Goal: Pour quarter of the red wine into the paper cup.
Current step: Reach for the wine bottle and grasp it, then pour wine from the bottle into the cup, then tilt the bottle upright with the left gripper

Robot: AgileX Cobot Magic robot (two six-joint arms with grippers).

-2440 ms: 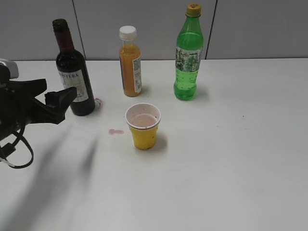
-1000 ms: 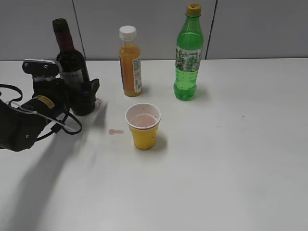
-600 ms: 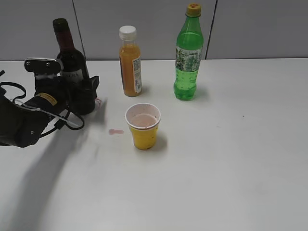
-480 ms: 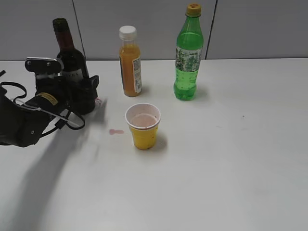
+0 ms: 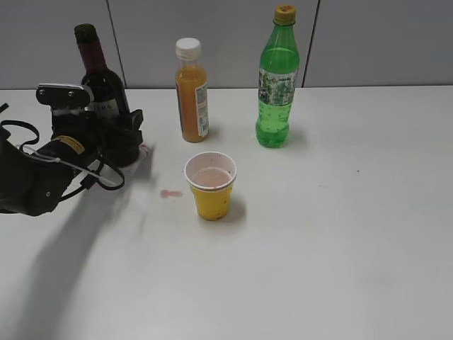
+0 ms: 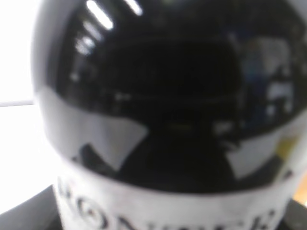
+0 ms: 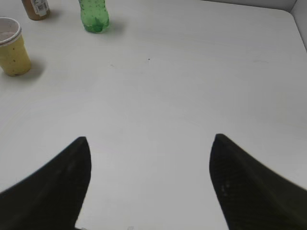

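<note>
The red wine bottle (image 5: pixel 95 78), dark glass with a dark red foil neck and a white label, stands at the back left of the white table. My left gripper (image 5: pixel 117 138) is closed around its lower body. In the left wrist view the bottle (image 6: pixel 153 96) fills the frame and hides the fingers. The yellow paper cup (image 5: pixel 211 191), white inside with a pinkish stain, stands to the right of the bottle and nearer the front. It also shows in the right wrist view (image 7: pixel 12 48). My right gripper (image 7: pixel 149 153) is open and empty over bare table, out of the exterior view.
An orange juice bottle (image 5: pixel 191 92) with a white cap and a green soda bottle (image 5: pixel 276 78) stand at the back, behind the cup. A small pink spill (image 5: pixel 168 193) lies on the table left of the cup. A grey wall runs behind the table.
My left arm came in from the left and closed around the wine bottle. The bottle's top has since shifted slightly up and to the left. The cup has not moved.
</note>
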